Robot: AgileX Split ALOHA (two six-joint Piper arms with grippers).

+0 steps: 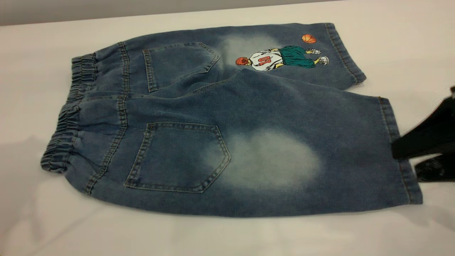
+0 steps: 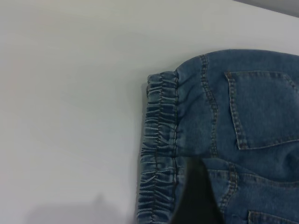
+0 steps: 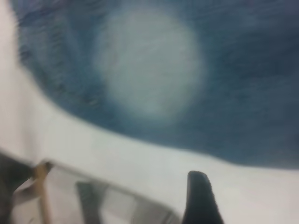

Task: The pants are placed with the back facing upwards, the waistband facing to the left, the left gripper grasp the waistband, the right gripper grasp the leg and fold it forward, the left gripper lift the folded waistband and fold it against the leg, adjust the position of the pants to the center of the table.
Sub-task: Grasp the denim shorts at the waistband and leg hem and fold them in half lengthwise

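The pants [image 1: 227,117] lie flat on the table [image 1: 42,220], back up, with the two back pockets showing. The ruched waistband [image 1: 69,113] points left; it also shows in the left wrist view as the waistband [image 2: 159,140]. The printed leg is at the far side. The plain leg [image 1: 270,160] with its pale oval lies nearer, and the leg [image 3: 149,65] fills the upper part of the right wrist view. My right gripper [image 1: 405,161] is open at this leg's hem, its upper finger overlapping the hem. My left gripper [image 2: 197,186] shows only as a dark shape above the denim beside the waistband.
The table's far edge [image 1: 177,12] meets a grey wall behind the pants. In the right wrist view the table's edge [image 3: 117,186] runs close by, with a wooden and metal frame [image 3: 42,186] beyond it. Bare tabletop surrounds the pants on all sides.
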